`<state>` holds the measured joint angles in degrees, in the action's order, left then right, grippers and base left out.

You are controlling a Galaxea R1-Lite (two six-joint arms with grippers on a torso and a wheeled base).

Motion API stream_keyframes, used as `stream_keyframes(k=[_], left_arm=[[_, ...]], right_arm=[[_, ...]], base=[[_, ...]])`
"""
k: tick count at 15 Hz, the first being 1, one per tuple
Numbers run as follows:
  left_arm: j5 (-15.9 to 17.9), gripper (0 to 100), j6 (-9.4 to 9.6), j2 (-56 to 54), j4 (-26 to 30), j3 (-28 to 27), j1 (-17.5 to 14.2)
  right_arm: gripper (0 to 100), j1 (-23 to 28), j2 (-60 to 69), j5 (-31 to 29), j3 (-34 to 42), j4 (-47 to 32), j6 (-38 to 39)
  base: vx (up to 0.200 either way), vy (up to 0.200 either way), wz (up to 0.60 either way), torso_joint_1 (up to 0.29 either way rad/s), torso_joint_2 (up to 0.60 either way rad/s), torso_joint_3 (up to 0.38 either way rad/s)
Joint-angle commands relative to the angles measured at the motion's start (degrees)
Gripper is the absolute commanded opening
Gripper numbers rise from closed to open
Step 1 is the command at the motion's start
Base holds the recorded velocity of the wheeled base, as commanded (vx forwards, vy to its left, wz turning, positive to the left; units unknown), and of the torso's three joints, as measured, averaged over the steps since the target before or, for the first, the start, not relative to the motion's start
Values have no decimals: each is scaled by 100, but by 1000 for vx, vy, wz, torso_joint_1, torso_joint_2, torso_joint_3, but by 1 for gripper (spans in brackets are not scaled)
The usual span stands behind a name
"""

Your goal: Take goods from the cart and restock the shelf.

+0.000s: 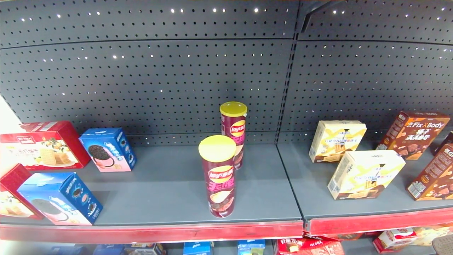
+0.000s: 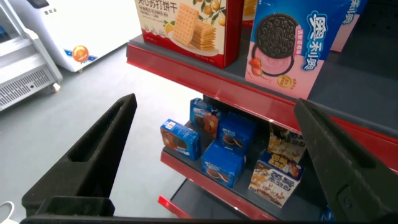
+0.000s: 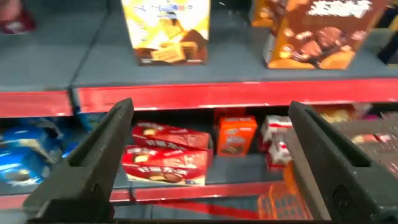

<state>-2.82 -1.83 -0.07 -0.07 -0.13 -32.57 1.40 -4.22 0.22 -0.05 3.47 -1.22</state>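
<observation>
**Head view.** You face the shelf point(image 1: 170, 191), a grey board with a red strip point(image 1: 152, 232) along its front and a pegboard point(image 1: 159, 78) behind. Two yellow-lidded cans stand upright near its middle. The front can point(image 1: 218, 177) is close to the strip. The rear can point(image 1: 233, 131) is just behind it, slightly to the right, near the pegboard.

On the left, the rear blue box point(image 1: 108, 148) stands beside the rear red box point(image 1: 42, 145). The front blue box point(image 1: 60, 198) touches the front red box point(image 1: 10, 198) at the edge.

On the right, past the seam between boards, the rear cream box point(image 1: 336, 141) stands behind the front cream box point(image 1: 364, 173). Farther right are the rear brown box point(image 1: 412, 134) and the front brown box point(image 1: 433, 175).

**Left wrist view.** Your left gripper point(image 2: 216, 104) is spread wide and holds nothing. It hangs before the shelf's left end, below the front red and blue boxes. Between its fingers point(image 2: 93, 155) you see the lower shelf point(image 2: 176, 163), stocked with blue packs point(image 2: 221, 163).

**Right wrist view.** Your right gripper point(image 3: 210, 106) is likewise spread wide and holds nothing. It hangs before the right board, below the front cream and brown boxes. Between its fingers, on the lower shelf, lie red packs point(image 3: 165, 158) and an orange pack point(image 3: 235, 134).
</observation>
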Motion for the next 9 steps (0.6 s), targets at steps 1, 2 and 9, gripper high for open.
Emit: stream_keyframes(k=[1, 2, 9], left_arm=[[-8, 100, -2, 7, -1, -4, -3], [-8, 100, -2, 7, -1, 5, -3], [0, 100, -2, 7, -1, 5, -3]], right_arm=[[100, -123, 290, 259, -4, -13, -10], [100, -140, 378, 347, -4, -13, -1], [100, -131, 378, -338, 5, 13, 16]], base=[[0, 0, 0, 0, 0, 0], [0, 0, 0, 0, 0, 0], [0, 0, 0, 0, 0, 0]])
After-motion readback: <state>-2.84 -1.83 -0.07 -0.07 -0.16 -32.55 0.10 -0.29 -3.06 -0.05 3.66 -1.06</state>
